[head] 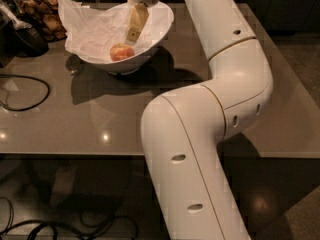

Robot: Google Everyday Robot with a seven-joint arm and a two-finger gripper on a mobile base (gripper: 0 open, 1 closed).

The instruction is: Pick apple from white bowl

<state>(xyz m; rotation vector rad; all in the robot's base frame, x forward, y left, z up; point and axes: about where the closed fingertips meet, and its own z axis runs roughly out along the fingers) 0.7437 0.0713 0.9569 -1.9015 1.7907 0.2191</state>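
Observation:
The apple [121,52], small and orange-red, lies on crumpled white paper inside the white bowl [161,30] at the back left of the grey table. My gripper [133,28] hangs from the white arm [225,74] and points down into the bowl. Its tip is just above and to the right of the apple, not touching it. The arm runs from the lower middle of the view up and over the bowl's right side.
A dark container of brown snacks [44,15] stands behind the bowl at the far left, with a black object [26,36] beside it. A black cable [30,91] loops on the table's left side. The table's front edge [75,155] runs across the view.

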